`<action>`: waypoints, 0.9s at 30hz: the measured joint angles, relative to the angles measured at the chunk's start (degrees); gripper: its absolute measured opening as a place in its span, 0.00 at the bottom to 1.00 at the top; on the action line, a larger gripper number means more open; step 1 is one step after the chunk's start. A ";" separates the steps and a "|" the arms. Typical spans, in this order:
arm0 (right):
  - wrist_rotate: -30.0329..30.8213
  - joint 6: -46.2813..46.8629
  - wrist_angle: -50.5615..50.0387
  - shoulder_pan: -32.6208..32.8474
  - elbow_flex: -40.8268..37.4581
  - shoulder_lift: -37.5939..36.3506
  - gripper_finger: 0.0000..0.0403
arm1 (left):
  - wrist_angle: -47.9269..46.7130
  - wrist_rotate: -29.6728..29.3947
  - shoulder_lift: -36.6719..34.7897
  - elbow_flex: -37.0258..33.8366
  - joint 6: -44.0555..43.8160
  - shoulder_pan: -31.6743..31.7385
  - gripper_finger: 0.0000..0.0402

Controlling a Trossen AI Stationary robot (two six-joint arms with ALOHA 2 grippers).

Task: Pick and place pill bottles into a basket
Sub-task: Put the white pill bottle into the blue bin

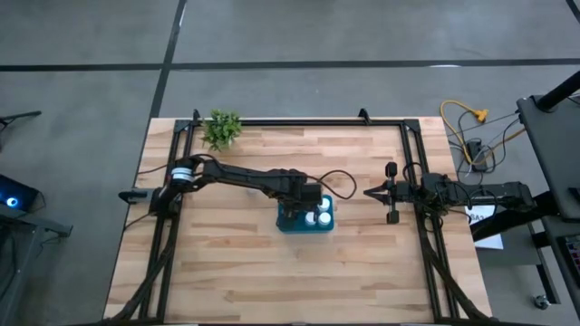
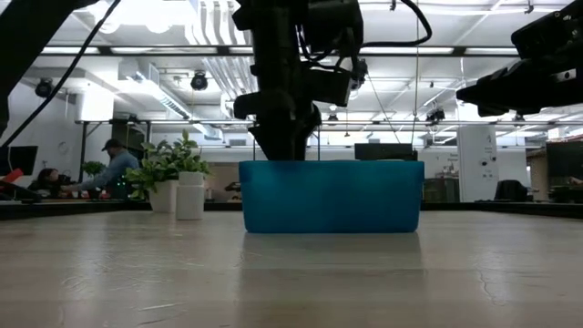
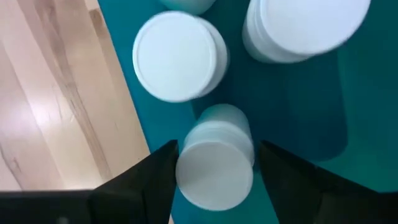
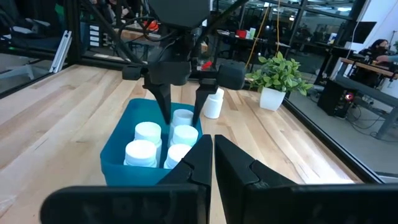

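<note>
The left gripper reaches down into the basket, its two dark fingers spread on either side of a pill bottle with a sliver of gap showing on each side, so the jaws are open around it, not pressing. The bottle is a smooth white cylinder with a flat round cap, standing on the glossy teal floor of the basket. Two more bottles of the same kind stand just beyond it, and the right wrist view shows a cluster of white caps filling the near end of the basket. The basket is a small plastic bin with rounded corners and plain, matte walls, sitting near the middle of the pale wooden table, whose planks show long grain lines.

One further bottle stands outside on the table, beyond the basket, near a small green plant in a white pot at the far corner. The basket's own wall hides the inside of the basket in the low view.

The right gripper waits well to the basket's right, above the table, its fingers nearly together and holding nothing.
</note>
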 joint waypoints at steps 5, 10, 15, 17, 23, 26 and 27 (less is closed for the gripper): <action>0.02 0.00 0.00 -0.02 0.00 0.00 0.02 | -0.80 0.00 -1.44 0.02 -1.05 0.00 0.50; 0.01 0.00 0.00 -0.01 0.00 0.01 0.02 | -0.41 0.00 -3.94 0.02 -1.05 -0.02 0.51; 0.05 0.00 0.02 -0.01 0.00 -0.02 0.02 | -0.36 -0.28 -5.89 0.06 -1.07 -0.04 0.51; 0.01 0.00 0.00 -0.02 0.00 -0.02 0.02 | -0.34 -0.49 -7.07 0.06 -1.07 -0.04 0.51; 0.00 0.00 0.00 0.00 0.00 0.01 0.02 | -0.65 -1.96 -10.12 0.08 -1.13 -0.04 0.51; 0.00 0.00 0.00 0.00 0.00 0.02 0.02 | -0.82 -2.08 -11.77 0.08 -1.30 -0.04 0.51; 0.01 0.00 0.01 -0.01 0.00 0.02 0.02 | -0.89 -2.10 -12.39 0.08 -1.72 -0.04 0.51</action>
